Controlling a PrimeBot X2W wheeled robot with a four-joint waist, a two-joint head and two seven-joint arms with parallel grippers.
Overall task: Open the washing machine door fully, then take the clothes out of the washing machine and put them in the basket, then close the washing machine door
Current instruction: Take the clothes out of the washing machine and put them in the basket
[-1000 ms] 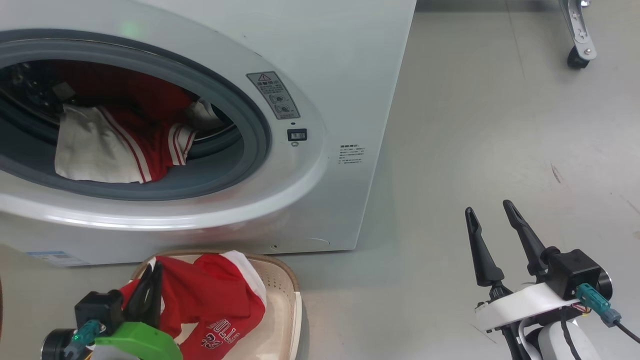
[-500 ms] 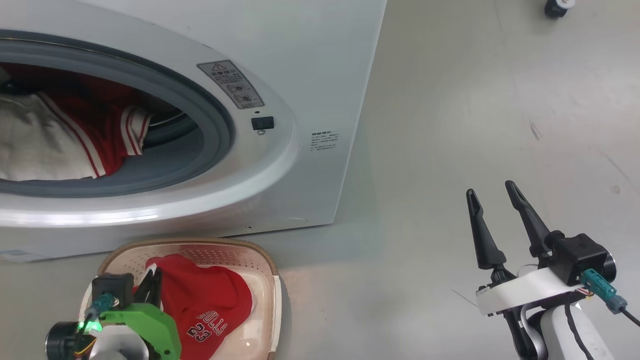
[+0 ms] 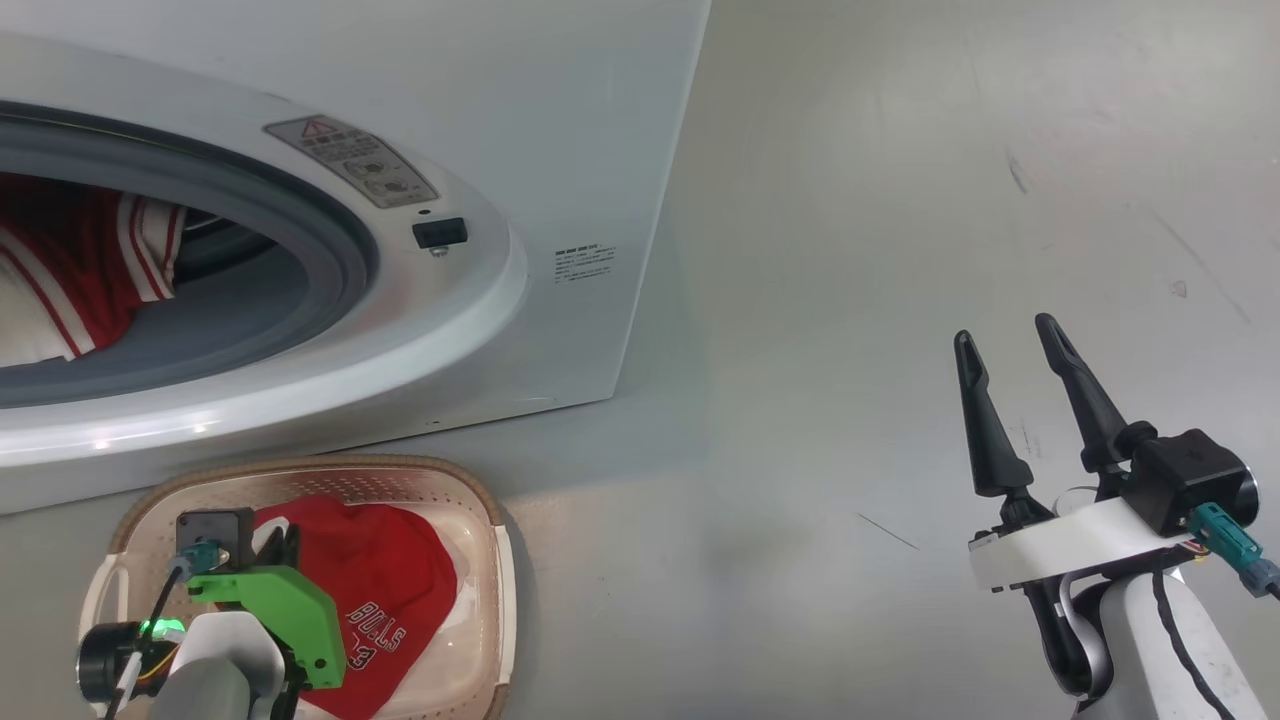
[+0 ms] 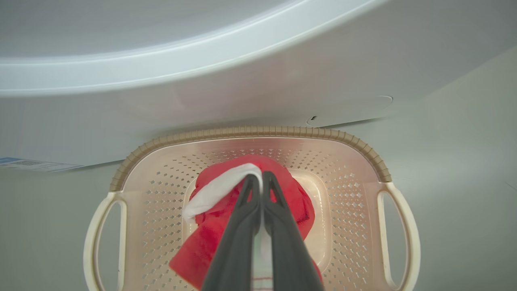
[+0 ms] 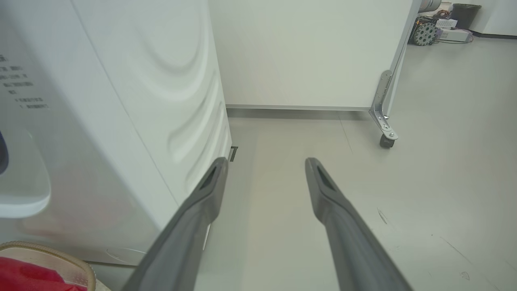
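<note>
The white washing machine (image 3: 600,150) stands with its mouth uncovered, and its door is out of view. Red and white clothes (image 3: 90,280) lie in the drum behind the grey gasket (image 3: 300,250). On the floor in front sits the cream basket (image 3: 400,465) with a red jersey (image 3: 380,590) in it, dark lettering showing. My left gripper (image 4: 258,178) reaches down into the basket (image 4: 250,133), shut on the jersey (image 4: 210,238) at its white trim. Off to the right, my right gripper (image 3: 1005,335) stands open over bare floor and holds nothing; its fingers (image 5: 210,182) point past the washer's side.
A white wheeled cabinet (image 5: 307,52) stands behind the washer, with a metal leg and caster (image 5: 385,141) at its right corner. Grey floor (image 3: 900,300) stretches to the washer's right. Clutter sits far back on the right (image 5: 440,28).
The head camera has swung right and down. My left gripper has sunk lower into the basket with the jersey, which now lies flatter. The right gripper stays open.
</note>
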